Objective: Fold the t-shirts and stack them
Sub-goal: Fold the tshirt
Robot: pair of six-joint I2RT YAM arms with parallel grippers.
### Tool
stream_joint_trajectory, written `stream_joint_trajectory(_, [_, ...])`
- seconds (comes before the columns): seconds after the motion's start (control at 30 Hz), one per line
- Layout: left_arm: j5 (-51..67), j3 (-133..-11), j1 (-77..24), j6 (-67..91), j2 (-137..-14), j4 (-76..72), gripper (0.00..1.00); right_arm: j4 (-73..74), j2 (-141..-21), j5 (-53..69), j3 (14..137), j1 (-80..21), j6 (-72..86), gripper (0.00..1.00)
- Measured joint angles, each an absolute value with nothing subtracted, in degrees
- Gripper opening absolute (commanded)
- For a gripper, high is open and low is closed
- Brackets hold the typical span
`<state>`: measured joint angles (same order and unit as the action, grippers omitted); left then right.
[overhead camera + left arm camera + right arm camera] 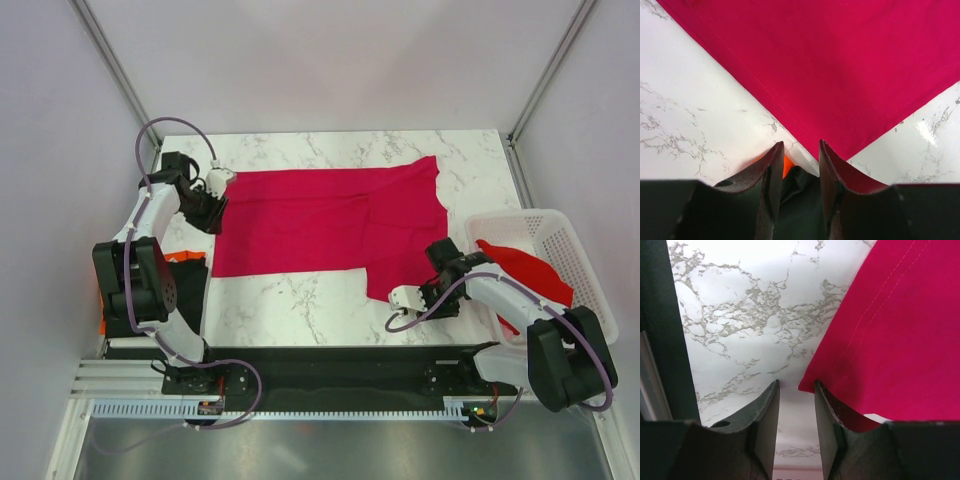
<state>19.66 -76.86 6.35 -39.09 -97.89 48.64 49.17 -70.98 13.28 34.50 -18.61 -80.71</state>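
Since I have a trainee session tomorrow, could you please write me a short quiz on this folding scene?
1. True or false: the crimson-pink t-shirt lies inside the white basket.
2. What lies in the basket? A) red cloth B) a blue towel C) nothing
3. Are the left gripper and right gripper open or shut?
Key: 1 false, it lies spread on the table. 2 A. 3 both open, each at a shirt corner.
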Motion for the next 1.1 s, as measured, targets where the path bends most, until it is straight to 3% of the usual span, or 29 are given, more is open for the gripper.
stream_joint_trajectory(0.03, [19.5,-76.9,6.3,-39.4,-97.9,48.8,0.41,49.0,-70.9,13.2,34.4,-18.6,-80.6,0.35])
stream_joint_trajectory(0.07, [19.4,-76.9,6.3,-39.7,-97.9,49.2,0.41,48.7,-70.9,13.1,34.3,-18.7,-80.4,0.19])
stream_joint_trajectory(0.1, [19.4,-76.9,6.3,-39.9,-97.9,49.4,0.41,48.6,-70.8,13.0,34.2,-18.7,-80.3,0.10])
stream_joint_trajectory(0.17, [19.0,-76.6,6.3,-40.8,-97.9,49.7,0.41,48.1,-70.8,12.6,34.2,-18.7,-79.7,0.00])
stream_joint_trajectory(0.57, [18.1,-75.1,6.3,-45.9,-102.1,57.6,0.46,47.2,-65.4,12.1,34.0,-18.9,-75.4,0.00])
stream_joint_trajectory(1.1, [16.5,-75.4,6.3,-47.2,-109.7,62.7,0.56,46.4,-69.1,11.9,36.4,-18.9,-72.6,0.00])
